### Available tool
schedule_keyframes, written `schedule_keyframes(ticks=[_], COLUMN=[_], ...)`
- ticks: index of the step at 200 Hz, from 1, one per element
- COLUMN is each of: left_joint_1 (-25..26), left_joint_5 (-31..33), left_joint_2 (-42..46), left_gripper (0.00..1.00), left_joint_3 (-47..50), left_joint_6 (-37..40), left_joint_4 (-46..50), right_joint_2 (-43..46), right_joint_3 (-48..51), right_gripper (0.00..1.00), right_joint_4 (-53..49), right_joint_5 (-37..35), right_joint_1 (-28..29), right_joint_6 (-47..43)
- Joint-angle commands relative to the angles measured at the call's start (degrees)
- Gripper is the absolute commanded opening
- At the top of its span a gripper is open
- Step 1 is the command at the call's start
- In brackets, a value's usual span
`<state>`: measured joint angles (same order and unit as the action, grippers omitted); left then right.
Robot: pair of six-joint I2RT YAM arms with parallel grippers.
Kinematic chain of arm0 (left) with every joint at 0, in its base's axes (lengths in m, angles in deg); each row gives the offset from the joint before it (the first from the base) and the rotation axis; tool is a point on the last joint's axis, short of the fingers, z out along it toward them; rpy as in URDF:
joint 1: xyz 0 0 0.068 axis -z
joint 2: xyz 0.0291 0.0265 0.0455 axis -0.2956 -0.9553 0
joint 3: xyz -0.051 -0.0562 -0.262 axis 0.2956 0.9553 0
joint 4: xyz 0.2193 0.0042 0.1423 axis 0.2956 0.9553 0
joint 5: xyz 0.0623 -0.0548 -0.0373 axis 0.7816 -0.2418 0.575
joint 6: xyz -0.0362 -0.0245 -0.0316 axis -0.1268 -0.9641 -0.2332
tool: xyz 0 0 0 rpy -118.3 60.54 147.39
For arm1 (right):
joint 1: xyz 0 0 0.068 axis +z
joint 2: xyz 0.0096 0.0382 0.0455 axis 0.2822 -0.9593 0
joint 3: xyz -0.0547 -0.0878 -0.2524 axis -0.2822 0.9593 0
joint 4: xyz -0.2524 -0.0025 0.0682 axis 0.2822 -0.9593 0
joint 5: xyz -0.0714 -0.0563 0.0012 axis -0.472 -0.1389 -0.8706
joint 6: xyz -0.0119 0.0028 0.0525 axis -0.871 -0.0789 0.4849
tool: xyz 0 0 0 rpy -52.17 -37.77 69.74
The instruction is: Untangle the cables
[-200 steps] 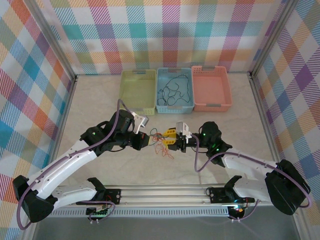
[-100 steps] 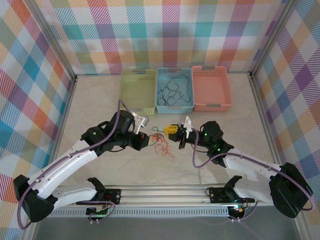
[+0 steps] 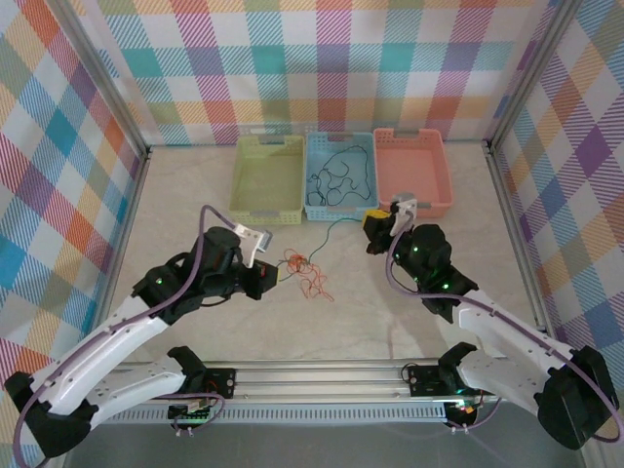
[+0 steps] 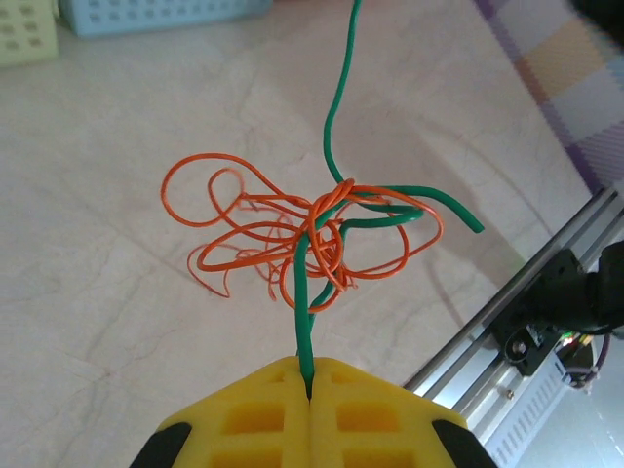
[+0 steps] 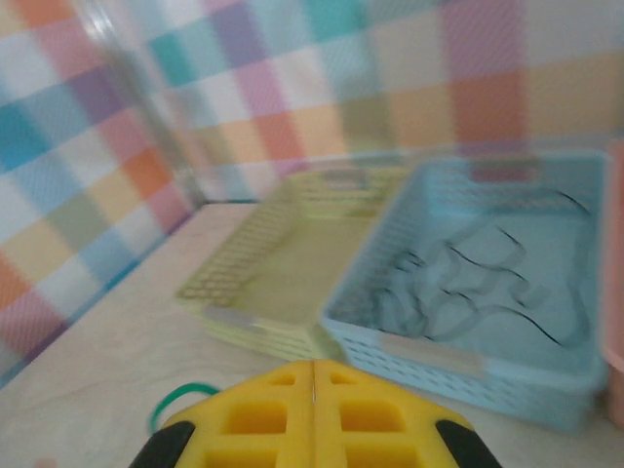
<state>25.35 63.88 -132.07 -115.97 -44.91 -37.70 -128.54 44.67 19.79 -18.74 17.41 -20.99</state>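
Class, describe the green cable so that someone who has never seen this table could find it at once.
Start at the blue basket; just in front of it is an orange cable tangle. The green cable threads through that tangle, the only green strand, a loop of it pinched in the left gripper.

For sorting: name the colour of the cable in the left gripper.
Green: the cable in the left gripper shows best from the left wrist.

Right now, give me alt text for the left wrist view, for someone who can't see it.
Yellow jaws of the left gripper pinch a green cable that runs up through a knotted tangle of orange cable, over the pale table.
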Motion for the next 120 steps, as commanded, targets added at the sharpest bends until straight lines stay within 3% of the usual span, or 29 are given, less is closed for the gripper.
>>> schedule_keyframes(ticks=[1,40,120], left_joint_1=[-0.4,-0.4,-0.4], left_joint_5=[3.1,6.9,11.1], left_joint_2=[4.4,11.7,18.0], left_gripper=[0.0,0.0,0.0], left_joint_3=[1.6,4.0,5.3], left_joint_6=[-0.9,0.0,0.6], left_joint_4=[-2.2,-7.7,-14.4], right_joint_2=[-0.5,-1.4,-4.2], right_joint_3=[0.5,1.3,1.9], right_gripper=[0.0,0.0,0.0], right_joint_4=[-7.5,-14.2,-20.0], right_joint_5=[-5.3,-3.7,-9.6], right_joint_1=[-2.4,-2.4,-3.8], right_joint_6=[8.1,11.2,14.9])
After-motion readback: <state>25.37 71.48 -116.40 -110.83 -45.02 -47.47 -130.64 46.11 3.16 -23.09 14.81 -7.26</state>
